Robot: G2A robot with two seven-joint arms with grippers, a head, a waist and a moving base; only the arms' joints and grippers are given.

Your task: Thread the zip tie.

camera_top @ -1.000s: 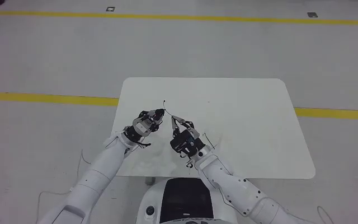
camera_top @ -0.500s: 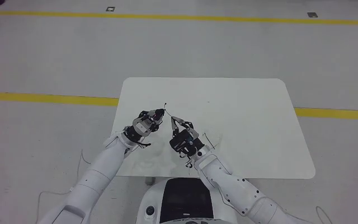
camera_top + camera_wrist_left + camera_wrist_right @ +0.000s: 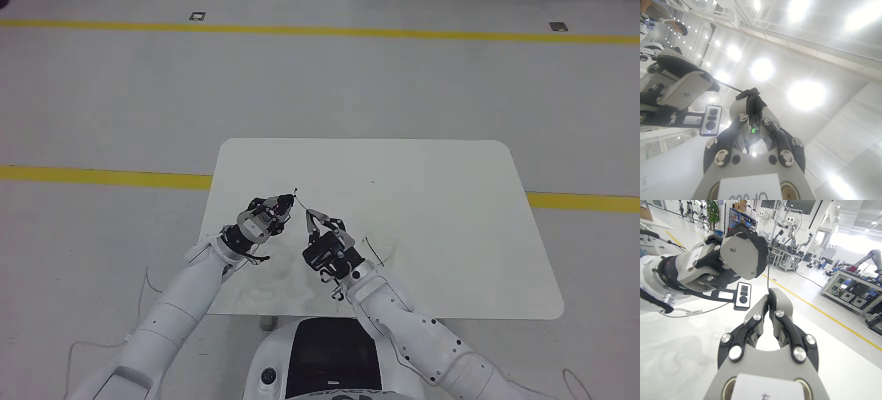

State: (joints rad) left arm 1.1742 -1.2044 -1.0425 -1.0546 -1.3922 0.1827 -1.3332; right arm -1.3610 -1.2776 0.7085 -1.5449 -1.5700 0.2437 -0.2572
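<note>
Both arms are up over the near-left part of the white rounded-corner table (image 3: 430, 200), left of centre in the top view, with the grippers tip to tip.

Left gripper (image 3: 289, 204): clenched. The left wrist view shows its pads pressed together (image 3: 752, 97) on one end of the thin black plastic zip tie (image 3: 728, 86). A small black knob of the tie pokes out past the fingertips.

Right gripper (image 3: 309, 212): also clamped. In the right wrist view its ribbed pads meet (image 3: 769, 297) and pinch the zip tie (image 3: 768, 272) at the tips. From there the strap runs straight across to the left gripper (image 3: 745, 255), which sits just beyond with its flat grey finger plate facing the camera.

Zip tie (image 3: 298, 196) location: in the air, bridging the short gap between the two grippers and held at both ends, off the table surface. In the top view it is a hairline with a tiny dark tip just above the two fingertips. I can't tell whether the tail is through the head; it is too small.

The right gripper (image 3: 687, 85) also appears in the left wrist view, close beside the left one.

Around the table is grey floor with yellow tape lines (image 3: 100, 177) above and to both sides of it in the top view.
</note>
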